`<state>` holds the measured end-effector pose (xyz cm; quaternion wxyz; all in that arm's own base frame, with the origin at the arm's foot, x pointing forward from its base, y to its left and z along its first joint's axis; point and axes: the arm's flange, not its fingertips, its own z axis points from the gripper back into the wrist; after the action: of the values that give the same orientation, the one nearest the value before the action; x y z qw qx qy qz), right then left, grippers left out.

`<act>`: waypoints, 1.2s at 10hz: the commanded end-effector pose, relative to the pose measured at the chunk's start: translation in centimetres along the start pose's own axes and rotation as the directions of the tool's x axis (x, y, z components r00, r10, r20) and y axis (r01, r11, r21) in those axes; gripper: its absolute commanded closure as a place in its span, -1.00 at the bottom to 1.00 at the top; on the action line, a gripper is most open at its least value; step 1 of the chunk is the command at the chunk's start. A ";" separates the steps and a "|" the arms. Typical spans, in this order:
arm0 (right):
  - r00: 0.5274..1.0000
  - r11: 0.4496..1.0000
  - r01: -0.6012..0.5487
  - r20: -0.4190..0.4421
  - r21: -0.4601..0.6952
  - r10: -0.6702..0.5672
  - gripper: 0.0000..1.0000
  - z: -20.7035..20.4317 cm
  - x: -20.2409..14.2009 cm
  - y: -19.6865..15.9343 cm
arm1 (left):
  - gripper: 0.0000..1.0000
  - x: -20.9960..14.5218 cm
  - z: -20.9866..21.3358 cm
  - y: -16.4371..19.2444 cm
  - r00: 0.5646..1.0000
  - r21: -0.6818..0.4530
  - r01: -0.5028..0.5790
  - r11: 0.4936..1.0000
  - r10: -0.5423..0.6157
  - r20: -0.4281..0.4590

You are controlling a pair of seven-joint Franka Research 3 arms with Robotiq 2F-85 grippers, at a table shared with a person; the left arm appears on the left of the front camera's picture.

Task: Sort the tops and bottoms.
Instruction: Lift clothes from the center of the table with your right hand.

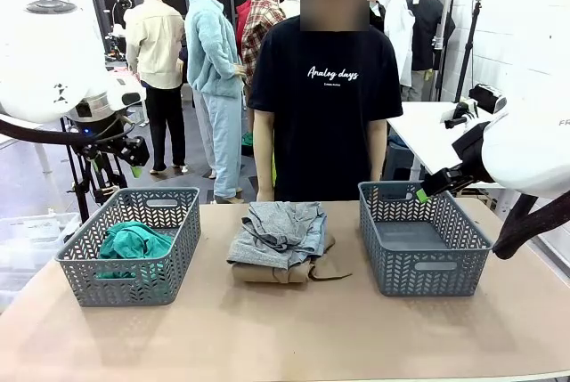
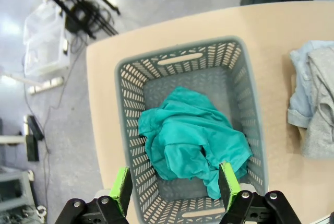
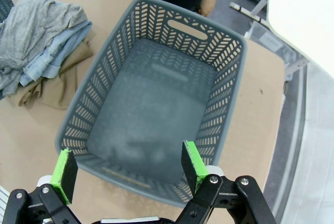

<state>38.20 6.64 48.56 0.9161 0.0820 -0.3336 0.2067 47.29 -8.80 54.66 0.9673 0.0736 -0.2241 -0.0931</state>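
- Tan tabletop (image 1: pixel 294 329) fills the lower half of the front view. A person (image 1: pixel 325 159) stands behind it at centre in a black T-shirt (image 1: pixel 294 124). White print on the chest reads "Analog days"; a smaller line beneath is too small to read.
- Left jaws stand wide apart with nothing between them. Their green pads (image 2: pixel 121 188) rise from the bottom edge of the left wrist view, over the near end of the left basket (image 2: pixel 177 57).
- Teal-green top (image 2: pixel 193 143) lies crumpled inside that basket, at the centre of that view.
- Right jaws are also spread wide and grip nothing. Their pads (image 3: pixel 192 162) show at the bottom of the right wrist view, over the near rim of the right basket (image 3: pixel 180 28).
- Between the two baskets, at the centre of the front view, sits a pile of folded clothes.
- On top of it is the heather grey top (image 1: pixel 272 226).
- Under the grey top are the light blue denim bottoms (image 3: pixel 55 57), their edge peeking out.
- At the bottom is the tan-beige top (image 1: pixel 267 272), resting on the tabletop.
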 end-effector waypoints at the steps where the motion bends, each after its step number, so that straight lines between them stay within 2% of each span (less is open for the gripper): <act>1: 1.000 1.000 0.000 0.000 0.000 0.000 -1.00 0.0 0.0 0.0 | -0.72 -3.8 3.5 -0.7 0.983 -0.022 0.133 0.991 -0.129 0.127; 3: 0.991 0.990 -0.124 0.050 0.061 0.121 -1.00 0.8 3.2 1.3 | -0.72 -6.0 6.3 -1.4 0.950 -0.038 0.250 0.968 -0.237 0.202; 4: 0.983 0.976 -0.182 0.055 0.117 0.176 -1.00 1.1 5.6 1.5 | -0.72 -6.6 6.9 -1.3 0.940 0.020 0.268 0.963 -0.266 0.215; 6: 0.962 0.933 -0.271 0.051 0.238 0.267 -1.00 -0.7 11.0 2.9 | -0.72 -6.7 8.0 -1.3 0.912 -0.050 0.347 0.937 -0.324 0.251; 8: 0.943 0.884 -0.318 0.017 0.344 0.332 -1.00 -4.2 15.4 4.9 | -0.72 -6.3 8.6 -2.1 0.884 -0.071 0.425 0.902 -0.397 0.247; 10: 0.909 0.811 -0.343 -0.052 0.473 0.415 -1.00 -10.2 18.8 6.7 | -0.72 -5.2 8.0 -1.9 0.885 -0.046 0.433 0.900 -0.415 0.210; 12: 0.879 0.766 -0.353 -0.090 0.538 0.468 -1.00 -15.8 20.2 8.8 | -0.72 -6.4 8.5 -2.6 0.893 -0.039 0.403 0.915 -0.383 0.236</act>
<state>54.78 24.76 49.05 0.8312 0.2304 -0.1900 0.4690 37.88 -10.99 58.81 0.8984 0.0665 -0.3028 -0.3112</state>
